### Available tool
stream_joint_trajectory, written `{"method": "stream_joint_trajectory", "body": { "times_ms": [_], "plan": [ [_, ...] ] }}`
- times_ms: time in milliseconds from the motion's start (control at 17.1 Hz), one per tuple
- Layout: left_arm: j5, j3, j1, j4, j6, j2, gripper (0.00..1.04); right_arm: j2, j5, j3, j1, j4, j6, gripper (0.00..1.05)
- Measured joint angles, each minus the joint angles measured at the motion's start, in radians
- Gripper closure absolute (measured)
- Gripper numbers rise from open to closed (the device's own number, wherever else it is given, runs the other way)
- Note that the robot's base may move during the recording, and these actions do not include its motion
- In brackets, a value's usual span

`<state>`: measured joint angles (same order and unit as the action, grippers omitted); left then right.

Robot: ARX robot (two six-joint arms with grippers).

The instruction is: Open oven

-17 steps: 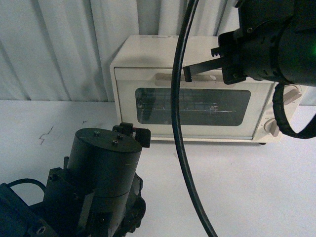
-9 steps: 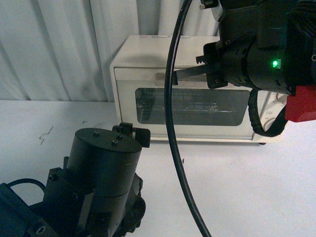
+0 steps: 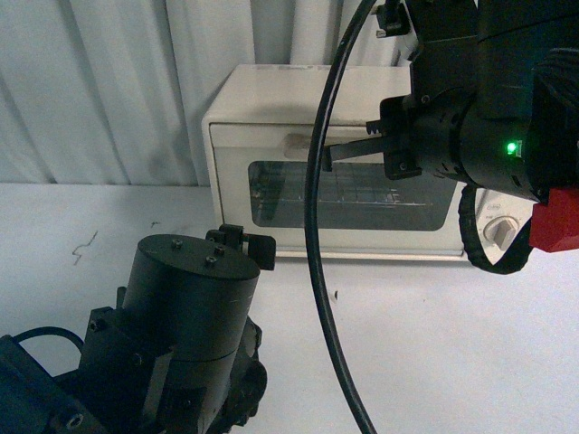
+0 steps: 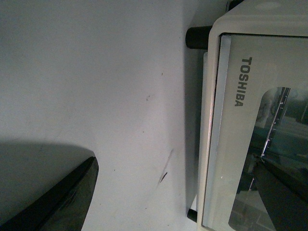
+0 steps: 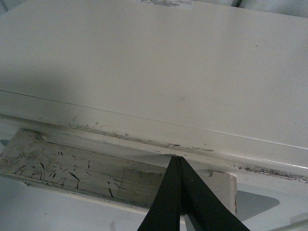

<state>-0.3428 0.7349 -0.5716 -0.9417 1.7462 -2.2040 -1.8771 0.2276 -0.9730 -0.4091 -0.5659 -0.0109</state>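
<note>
The cream-white oven [image 3: 271, 113] stands at the back of the table, its glass door [image 3: 353, 194] shut. The bar handle [image 3: 298, 143] runs along the door's top. My right gripper [image 3: 327, 159] is shut and empty, with its tips at the handle. In the right wrist view the closed tips [image 5: 177, 160] sit over the handle [image 5: 72, 166], at the seam under the oven top [image 5: 168, 57]. My left gripper [image 4: 175, 192] is open and low on the table, facing the door's TOSHIBA end [image 4: 240, 89]. One finger [image 4: 62, 197] lies over the table.
A beige knob [image 3: 500, 229] shows at the oven's right, partly behind my right arm. A black cable [image 3: 317, 271] hangs down in front of the oven. My left arm's body [image 3: 181, 316] fills the lower left. A white curtain [image 3: 109, 90] hangs behind.
My right gripper has moved left and down, from beside the handle's right part to the handle bar. The left arm and the oven door have not moved.
</note>
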Motion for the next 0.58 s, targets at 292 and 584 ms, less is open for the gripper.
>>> {"method": "stream_joint_trajectory", "body": {
  "times_ms": [292,584],
  "plan": [
    [0.000,0.000,0.000,0.000,0.000,0.000,0.07,0.028,-0.016,0.083,0.000,-0.058,0.068,1.03],
    [0.000,0.000,0.000,0.000,0.000,0.000,0.07,0.182,-0.030,0.358,-0.021,-0.113,0.153,1.03]
  ]
}}
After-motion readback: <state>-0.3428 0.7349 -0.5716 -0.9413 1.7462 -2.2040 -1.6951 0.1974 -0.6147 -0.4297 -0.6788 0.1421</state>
